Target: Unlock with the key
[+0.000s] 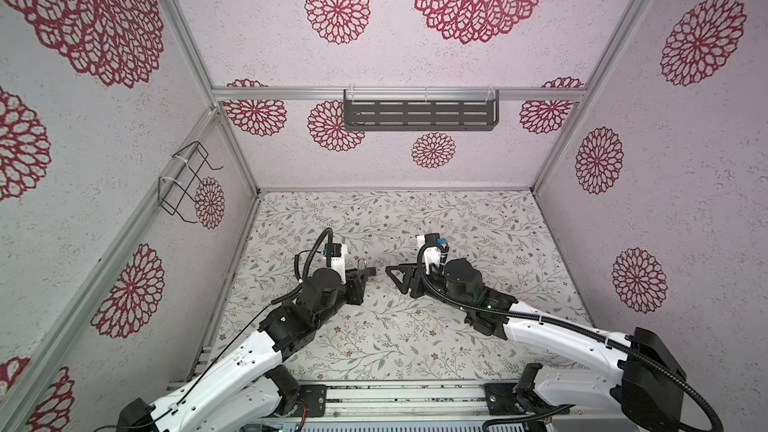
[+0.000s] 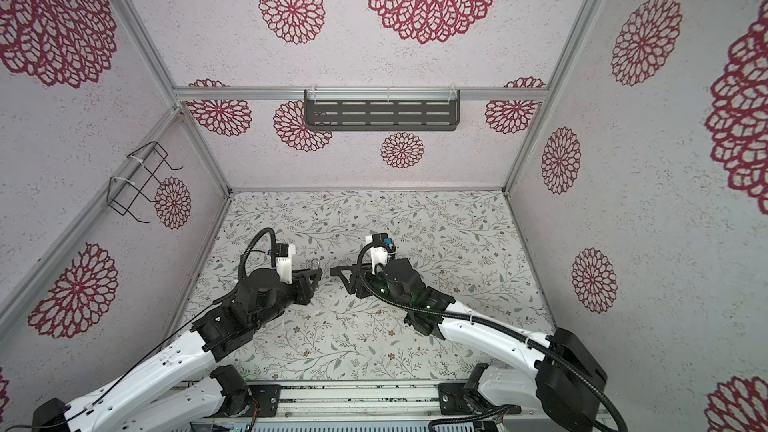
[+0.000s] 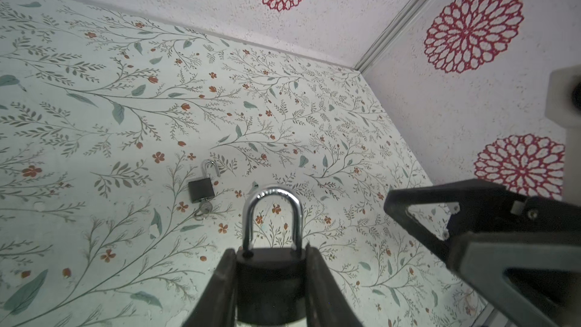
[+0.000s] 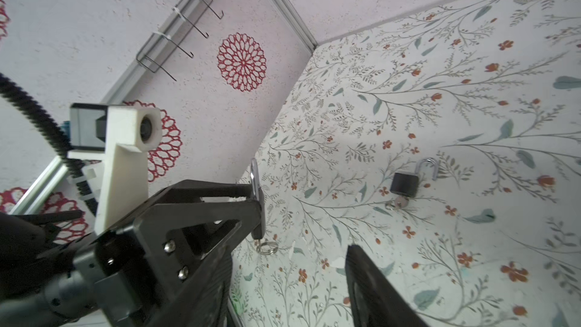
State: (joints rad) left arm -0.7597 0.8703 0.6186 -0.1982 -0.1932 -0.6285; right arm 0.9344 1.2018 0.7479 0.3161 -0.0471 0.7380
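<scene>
Padlock (image 3: 270,281) is clamped by its black body between the fingers of the left gripper (image 3: 270,251), above the middle of the floral table (image 3: 63,139). Its long axis runs crosswise to those fingers and appears roughly upright: shackle (image 3: 273,209) on top, seated in the body, keyway end downward. Key ring (image 4: 266,246) hangs beneath the body, so the key is judged inserted, though its blade is hidden. Right gripper (image 1: 395,278) stands just beside, jaws apart and empty. Step in hand: turning. Next move calls for closing on the key head and rotating it about the lock's long axis.
</scene>
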